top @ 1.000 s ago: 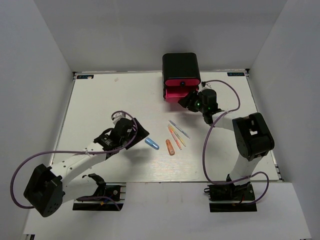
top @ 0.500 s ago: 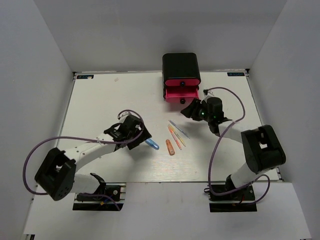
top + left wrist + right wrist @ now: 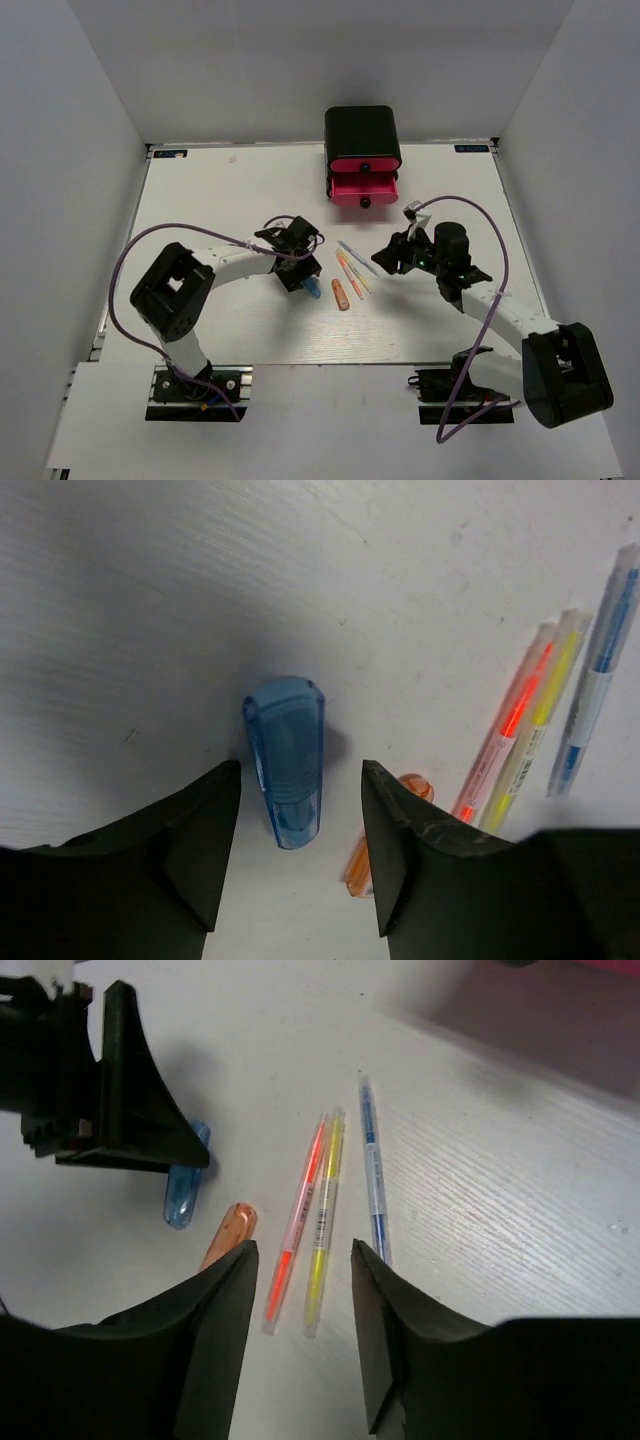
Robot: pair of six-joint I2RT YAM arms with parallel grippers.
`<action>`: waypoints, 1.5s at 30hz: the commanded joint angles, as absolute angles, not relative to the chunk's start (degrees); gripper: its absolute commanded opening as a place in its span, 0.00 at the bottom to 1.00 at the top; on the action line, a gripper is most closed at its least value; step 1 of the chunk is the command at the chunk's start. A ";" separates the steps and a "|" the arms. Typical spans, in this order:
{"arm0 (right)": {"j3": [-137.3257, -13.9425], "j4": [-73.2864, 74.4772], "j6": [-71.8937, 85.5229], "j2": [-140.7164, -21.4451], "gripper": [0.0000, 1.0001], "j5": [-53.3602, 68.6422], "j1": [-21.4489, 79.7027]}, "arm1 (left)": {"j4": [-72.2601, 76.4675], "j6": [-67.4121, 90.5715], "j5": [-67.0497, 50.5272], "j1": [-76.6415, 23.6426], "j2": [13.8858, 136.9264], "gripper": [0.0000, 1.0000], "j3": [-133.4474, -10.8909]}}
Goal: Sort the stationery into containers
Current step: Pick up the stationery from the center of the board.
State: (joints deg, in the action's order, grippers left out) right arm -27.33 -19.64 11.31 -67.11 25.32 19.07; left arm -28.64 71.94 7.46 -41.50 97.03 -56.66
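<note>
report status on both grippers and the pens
left gripper open, straddling the blue cap. right gripper open, over the pens. all on the table, one drawer pulled out. nothing in the way.

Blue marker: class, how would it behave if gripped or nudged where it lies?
The blue marker looks rounded and lies flat, so a side nudge would probably roll it. Its glossy translucent plastic may be slippery to grip. It seems short and stiff, so likely light and unbending in the left gripper, open around it.
</note>
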 commanded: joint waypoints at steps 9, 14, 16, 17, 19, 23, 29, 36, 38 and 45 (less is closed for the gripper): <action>-30.75 -6.96 -6.75 -64.51 0.90 30.40 18.37 | -33.66 74.10 5.71 -42.36 101.87 0.38 -58.97; -25.67 -12.65 -10.37 -57.92 0.68 33.75 18.37 | -31.74 70.32 5.19 -42.36 101.17 0.24 -61.42; -25.22 -12.75 -10.28 -56.52 0.54 33.92 18.54 | -31.73 69.00 5.80 -42.36 100.29 0.21 -62.75; -25.05 -12.22 -10.37 -56.25 0.51 33.84 18.54 | -31.73 67.60 6.58 -42.36 99.59 0.19 -64.84; -24.35 -12.30 -10.46 -55.12 0.50 33.75 18.46 | -32.25 66.01 7.29 -42.36 99.06 0.19 -68.70; -22.33 -13.36 -9.58 -52.48 0.50 33.05 18.37 | -36.03 63.54 8.96 -41.84 99.58 0.19 -72.86; -21.88 -13.45 -9.31 -51.86 0.52 32.17 18.37 | -34.55 62.93 8.35 -41.84 99.41 0.15 -69.96; -21.44 -13.80 -9.14 -52.03 0.52 32.43 18.37 | -31.64 61.79 8.35 -41.84 98.00 0.14 -71.80; -21.36 -13.80 -9.14 -52.21 0.52 32.34 18.46 | -31.64 61.17 8.35 -41.31 98.00 0.14 -72.60; -21.01 -13.80 -8.96 -51.77 0.52 31.91 18.37 | -28.48 60.64 7.29 -41.31 96.86 0.14 -76.37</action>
State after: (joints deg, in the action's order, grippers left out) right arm -21.58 -11.31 -9.02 -52.82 32.05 18.50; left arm -31.29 61.49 7.49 -41.67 100.05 -72.62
